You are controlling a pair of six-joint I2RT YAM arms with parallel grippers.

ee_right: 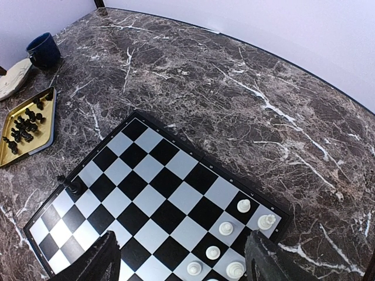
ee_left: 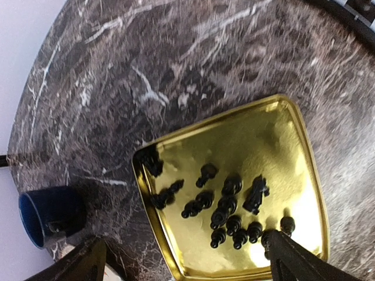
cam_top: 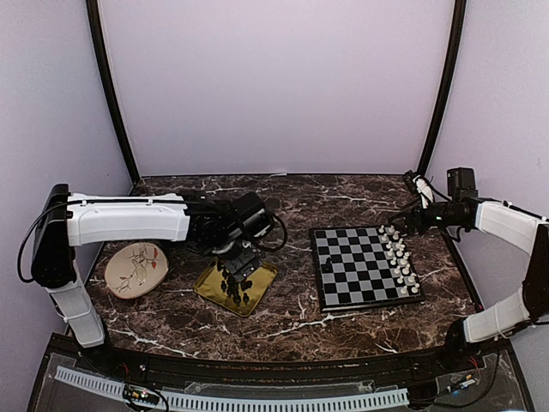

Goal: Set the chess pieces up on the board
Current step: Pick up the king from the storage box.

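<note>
Jaws on the left gripper stand wide apart with nothing between them, hanging over the gold tray that fills the lower middle of the left wrist view. Black chess pieces lie in a loose cluster in the tray's lower half. They are tiny glossy figures, some upright and some tipped over. I count about fourteen, though the bunched ones are hard to tell apart. One dark blue cup sits on the desk at the left edge of that frame, apart from the tray.

The right gripper also has its jaws apart and empty, over the lower part of the board in its wrist view. The board is one flat square of black and pale squares with a thin dark rim, lying right of centre in the overhead view. Six white chess pieces show at the lower right of the right wrist view. From overhead they line the board's right side in two rows, too small to count. A lone black piece stands on a square by the board's left rim.

One round flowered plate lies left of the tray, not touching it. The tray sits cornerwise, one corner toward the bottom of the overhead frame. A strip of marbled desk separates tray from board, and a wider stretch runs above both.
</note>
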